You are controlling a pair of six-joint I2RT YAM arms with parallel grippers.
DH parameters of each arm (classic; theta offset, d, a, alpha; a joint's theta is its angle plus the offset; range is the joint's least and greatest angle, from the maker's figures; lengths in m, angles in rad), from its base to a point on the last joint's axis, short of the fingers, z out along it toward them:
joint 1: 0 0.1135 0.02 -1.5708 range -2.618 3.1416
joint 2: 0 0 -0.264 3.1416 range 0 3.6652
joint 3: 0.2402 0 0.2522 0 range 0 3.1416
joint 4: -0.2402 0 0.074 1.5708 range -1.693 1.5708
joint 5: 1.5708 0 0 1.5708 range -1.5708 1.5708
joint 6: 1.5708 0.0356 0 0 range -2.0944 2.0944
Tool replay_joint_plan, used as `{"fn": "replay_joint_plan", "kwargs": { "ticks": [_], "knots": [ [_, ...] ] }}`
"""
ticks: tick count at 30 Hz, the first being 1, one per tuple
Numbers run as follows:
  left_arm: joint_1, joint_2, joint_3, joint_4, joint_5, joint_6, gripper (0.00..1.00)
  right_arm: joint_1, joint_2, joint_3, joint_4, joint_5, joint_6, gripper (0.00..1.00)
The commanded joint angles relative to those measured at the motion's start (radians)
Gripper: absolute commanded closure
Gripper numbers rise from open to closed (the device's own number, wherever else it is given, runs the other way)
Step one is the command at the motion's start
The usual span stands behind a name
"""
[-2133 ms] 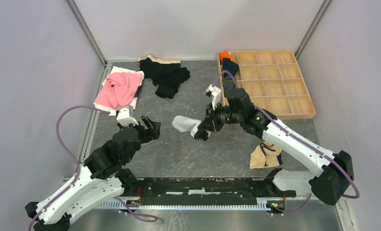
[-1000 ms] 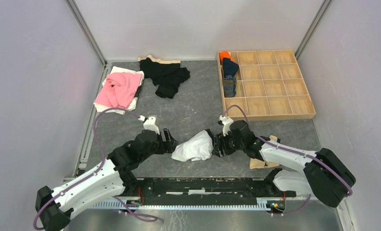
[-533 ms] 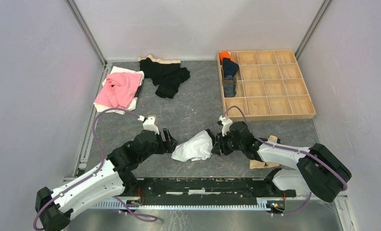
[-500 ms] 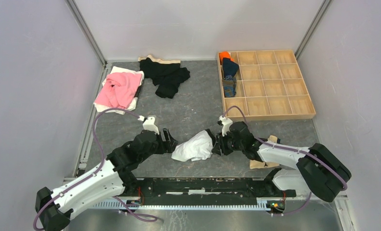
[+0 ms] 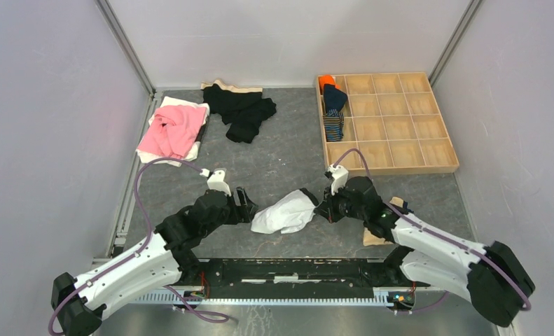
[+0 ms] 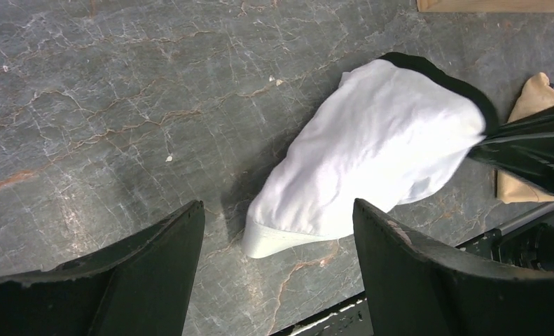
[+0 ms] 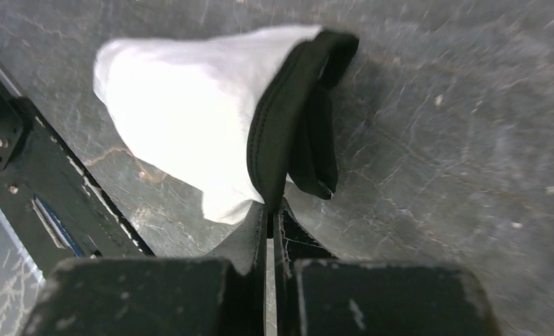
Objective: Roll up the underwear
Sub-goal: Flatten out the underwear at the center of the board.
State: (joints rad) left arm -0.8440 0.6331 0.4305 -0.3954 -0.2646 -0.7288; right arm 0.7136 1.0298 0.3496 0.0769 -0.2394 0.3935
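A pair of white underwear (image 5: 284, 212) with black trim lies crumpled on the grey table between my two grippers. My right gripper (image 5: 324, 210) sits at its right end, shut on the black trim (image 7: 288, 119), with the white cloth (image 7: 183, 105) spreading away from the jaws. At the left end my left gripper (image 5: 244, 207) stands open, low over the table. In the left wrist view the underwear (image 6: 379, 147) lies ahead of the open left gripper (image 6: 279, 210), its near white hem between the two fingers but touching neither.
A wooden compartment tray (image 5: 400, 126) stands at the back right, with rolled cloths (image 5: 333, 105) in its left column. A pink garment (image 5: 172, 129) and black garments (image 5: 242, 108) lie at the back left. A tan cloth (image 5: 379, 234) lies under my right arm.
My right gripper has gone from open to shut on the underwear's black trim and drawn slightly right. The left arm has come down towards the underwear and then stayed still.
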Motion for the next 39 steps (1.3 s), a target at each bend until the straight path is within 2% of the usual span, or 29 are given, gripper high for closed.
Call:
{"fn": "replay_joint_plan", "kwargs": {
  "ticks": [1,6,12,15,18,22,26,27,30,34,39],
  "knots": [
    [-0.003,-0.001,0.045,0.001,-0.038,-0.004,0.17,0.002,-0.127,0.152,-0.301,0.125,-0.082,1.00],
    [-0.003,-0.002,0.079,-0.002,-0.043,0.007,0.16,0.002,-0.224,0.320,-0.557,0.159,-0.130,1.00],
    [-0.003,-0.018,0.111,-0.018,-0.040,0.012,0.16,0.004,-0.231,0.515,-0.668,0.052,-0.133,1.00],
    [-0.003,-0.033,0.125,-0.029,-0.036,0.014,0.16,0.026,-0.181,0.513,-0.608,-0.048,-0.112,1.00],
    [-0.003,-0.049,0.127,-0.034,-0.028,0.015,0.16,0.096,-0.084,0.480,-0.536,-0.052,-0.089,1.00],
    [-0.003,-0.064,0.128,-0.035,-0.015,0.023,0.16,0.234,0.125,0.507,-0.386,-0.045,-0.071,0.98],
    [-0.003,-0.088,0.139,-0.069,-0.043,0.011,0.16,0.283,0.339,0.610,-0.252,-0.092,-0.083,0.91],
    [-0.003,-0.096,0.142,-0.086,-0.061,0.004,0.15,0.283,0.369,0.626,-0.211,-0.116,-0.080,0.89],
    [-0.003,-0.131,0.149,-0.132,-0.119,-0.023,0.15,0.283,0.432,0.670,-0.146,-0.131,-0.083,0.72],
    [-0.003,-0.159,0.142,-0.146,-0.115,-0.019,0.14,0.279,0.400,0.657,-0.201,0.042,-0.091,0.52],
    [-0.003,-0.101,0.116,-0.085,-0.027,0.016,0.14,0.273,0.248,0.556,-0.312,0.286,-0.132,0.34]
  ]
}}
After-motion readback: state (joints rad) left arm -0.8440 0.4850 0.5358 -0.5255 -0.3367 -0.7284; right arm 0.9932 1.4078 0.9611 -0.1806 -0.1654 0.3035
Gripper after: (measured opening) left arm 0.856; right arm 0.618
